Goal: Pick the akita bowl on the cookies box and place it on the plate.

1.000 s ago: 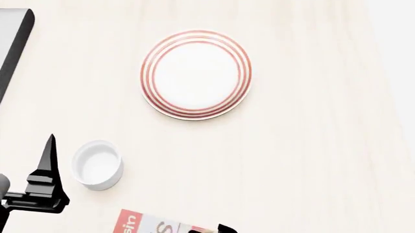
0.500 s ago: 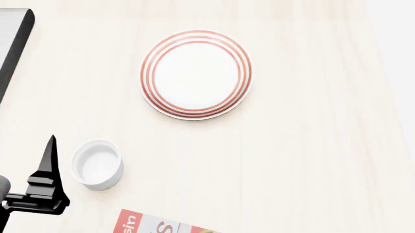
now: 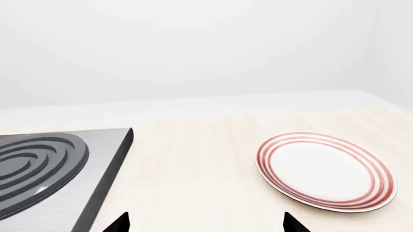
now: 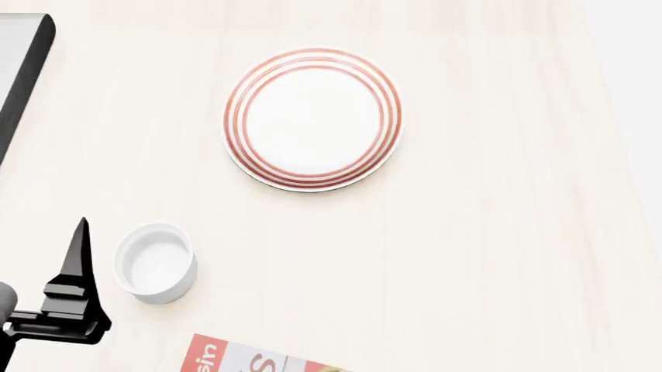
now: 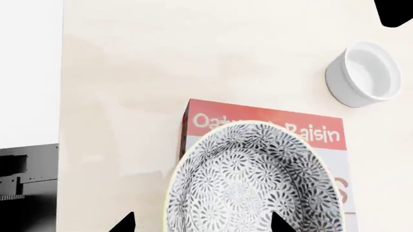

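The akita bowl [image 5: 252,181], speckled grey and white, sits on the red-and-white cookies box [image 5: 213,118]. My right gripper [image 5: 203,224] is open just above it. One fingertip is outside the bowl's rim and the other is over its inside. In the head view only a corner of the cookies box [image 4: 243,358] shows at the bottom edge; the bowl and right gripper are out of that view. The plate [image 4: 312,118] with red rings lies empty farther out on the table. My left gripper [image 3: 206,225] is open and empty, with the plate [image 3: 326,171] ahead of it.
A plain white cup [image 4: 157,262] stands between the left gripper's finger [image 4: 77,260] and the cookies box, and is also in the right wrist view as the cup [image 5: 364,72]. A stove top [image 3: 45,169] with a black edge [image 4: 23,70] lies at the far left.
A dark tip of the right gripper that showed at the head view's bottom edge one second ago has dropped out of view. The left gripper barely moved.
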